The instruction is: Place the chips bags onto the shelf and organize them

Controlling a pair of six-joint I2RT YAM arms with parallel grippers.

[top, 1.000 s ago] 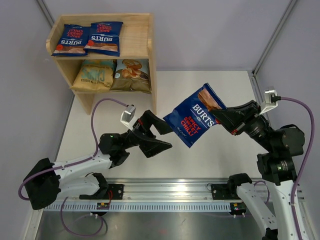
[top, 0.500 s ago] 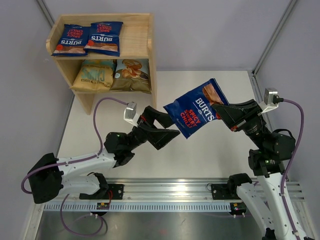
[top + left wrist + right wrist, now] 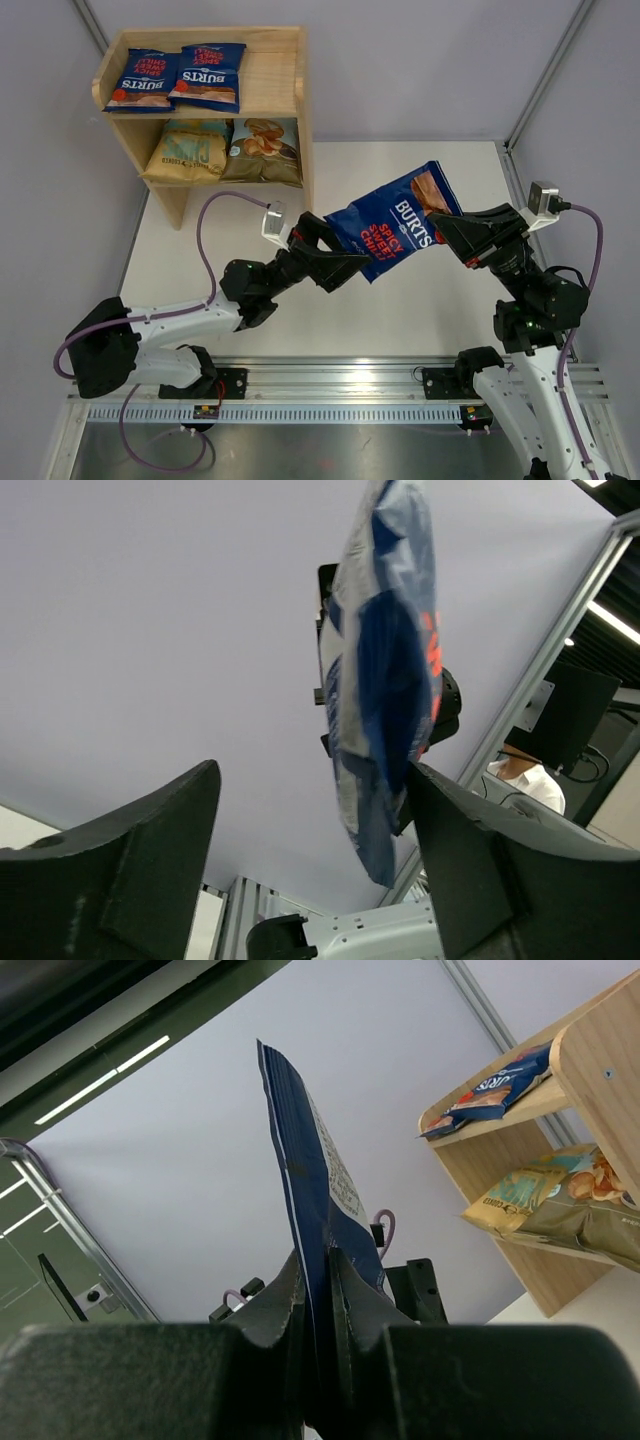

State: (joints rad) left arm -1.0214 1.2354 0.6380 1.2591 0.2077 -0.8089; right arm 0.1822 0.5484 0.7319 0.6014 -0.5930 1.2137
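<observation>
From above, the right gripper (image 3: pixel 447 228) clamps its jaws on a Burts bag (image 3: pixel 392 222), aloft over the desk (image 3: pixel 440 300). The left gripper (image 3: pixel 343 248) gapes at its lower corner. Left wrist: bag between spread jaws. Right wrist: jaws pinch its edge.

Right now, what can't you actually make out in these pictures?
- Top view: the upper board of the shelf covers the tops of the tan bag and its neighbour.
- Left wrist view: the held bag hangs between the fingers of the open left claw; contact is unclear.
- Right wrist view: the right claw pinches that bag edge-on, print unreadable.
</observation>
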